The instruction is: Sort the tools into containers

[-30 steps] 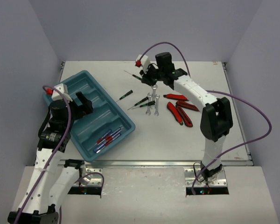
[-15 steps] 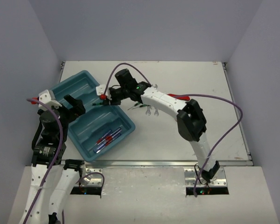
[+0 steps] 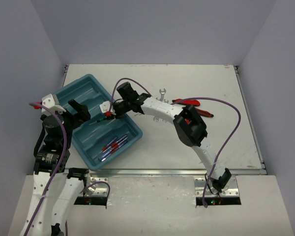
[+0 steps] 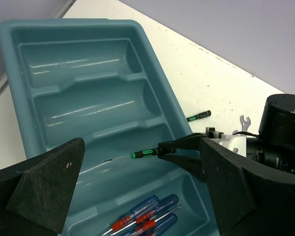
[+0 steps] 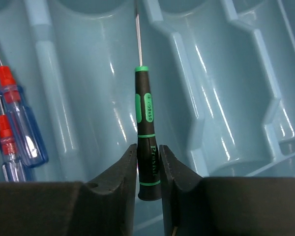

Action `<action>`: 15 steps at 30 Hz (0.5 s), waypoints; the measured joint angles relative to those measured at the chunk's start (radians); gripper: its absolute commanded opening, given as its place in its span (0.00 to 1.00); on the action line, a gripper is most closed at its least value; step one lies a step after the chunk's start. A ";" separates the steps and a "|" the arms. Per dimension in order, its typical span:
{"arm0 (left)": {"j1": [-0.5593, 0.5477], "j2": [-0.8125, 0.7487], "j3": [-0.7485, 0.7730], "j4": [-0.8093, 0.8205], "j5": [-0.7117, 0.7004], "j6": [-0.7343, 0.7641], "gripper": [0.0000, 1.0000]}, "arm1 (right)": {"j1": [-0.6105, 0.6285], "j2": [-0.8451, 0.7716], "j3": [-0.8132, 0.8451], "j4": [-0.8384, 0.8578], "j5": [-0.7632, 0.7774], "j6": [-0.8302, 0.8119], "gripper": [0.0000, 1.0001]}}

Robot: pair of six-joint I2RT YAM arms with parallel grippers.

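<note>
Right claw [image 5: 148,164]: clamped on the butt end of a thin black-handled screwdriver [image 5: 146,123]. The green-marked handle and bare shaft stick straight out ahead of the fingertips.
Left claw [image 3: 80,111]: spread wide and holding nothing, high over the left side of the tray, a short way from the right claw.
Task's thing: the screwdriver hangs in the air under the right claw, above the teal-blue tray [image 4: 64,22] and touching nothing else.
Compartment: the shaft runs lengthwise over a bare compartment. It is right beside the one holding the blue-and-red-handled screwdrivers [image 5: 17,123], which lie just left of the claw in its own view.
Step in hand: delivery of one black-handled tool, as I judge it; it is carried in but not yet set down.
Next move: probably a short drop toward the compartment floor, keeping the shaft in line with the dividers, then letting the fingers part.
Count, compartments: four long ones.
Count, blue-and-red screwdrivers: at least three, all in one compartment.
Count, black-handled: one gripped, and one loose screwdriver [image 4: 199,116] on the table [image 3: 226,142], behind the right claw.
Count, wrenches: three small silver wrenches show in part.
Count, pliers: red-handled pliers [image 3: 187,102] lie behind the claw beside the arm. The arm covers part of them, so I cannot tell the number.
</note>
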 measured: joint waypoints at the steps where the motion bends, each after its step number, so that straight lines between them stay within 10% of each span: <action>1: 0.000 0.000 0.000 0.000 0.001 0.000 1.00 | 0.000 0.000 0.000 0.005 0.000 -0.002 0.40; 15: 0.000 0.000 0.000 0.000 0.007 0.000 1.00 | 0.001 -0.059 -0.073 0.069 0.090 0.064 0.66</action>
